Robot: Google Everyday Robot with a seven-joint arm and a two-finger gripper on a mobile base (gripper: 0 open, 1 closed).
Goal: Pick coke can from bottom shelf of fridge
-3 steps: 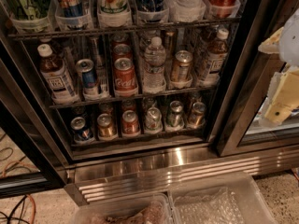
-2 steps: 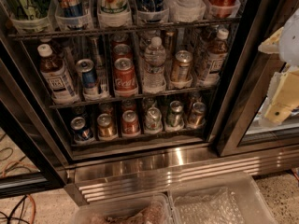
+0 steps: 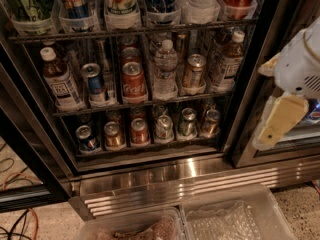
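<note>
The fridge (image 3: 250,109) stands open with its wire racks in view. The bottom shelf (image 3: 150,145) holds a row of short cans. The coke can (image 3: 139,130), red with a silver top, is third from the left, between a gold-brown can (image 3: 114,134) and a silver can (image 3: 163,127). A blue can (image 3: 86,137) is at the far left of the row. My gripper (image 3: 274,95) hangs at the right edge, in front of the fridge's right frame, well right of and above the coke can. Its yellowish fingers (image 3: 280,120) are apart and hold nothing.
The middle shelf holds a taller red Coke can (image 3: 133,81), water and tea bottles and other cans. A ribbed steel base (image 3: 200,180) runs below the shelves. Two clear plastic bins (image 3: 235,218) sit on the floor in front. Cables (image 3: 15,219) lie at lower left.
My gripper has moved a little left and down, further into view at the right. The cans have not moved.
</note>
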